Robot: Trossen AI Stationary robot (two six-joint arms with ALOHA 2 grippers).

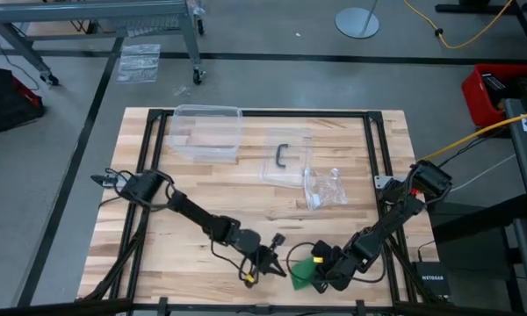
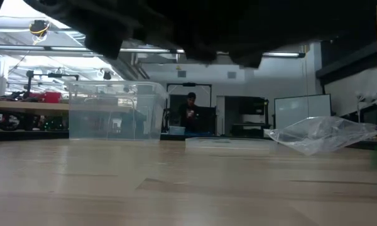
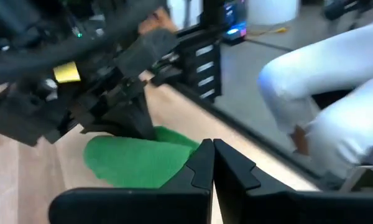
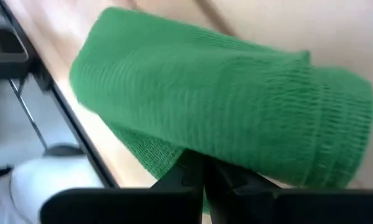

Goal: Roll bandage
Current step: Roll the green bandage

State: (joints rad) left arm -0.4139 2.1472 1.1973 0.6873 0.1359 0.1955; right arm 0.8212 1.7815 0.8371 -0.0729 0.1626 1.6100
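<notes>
Bandage point(image 4: 224, 99) is held over the bench point(image 1: 246, 184) at its near edge, in the right jaws point(image 4: 203, 168), which are clenched on it. Left jaws point(image 3: 213, 158), clenched on nothing, sit just beside it.

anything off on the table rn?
Nothing damaged or spilled. One thing to note: the green bandage is right over the table's near edge, beside the shut left pincer and held in the shut right pincer. The clear bag lies crumpled beside the lid.
</notes>
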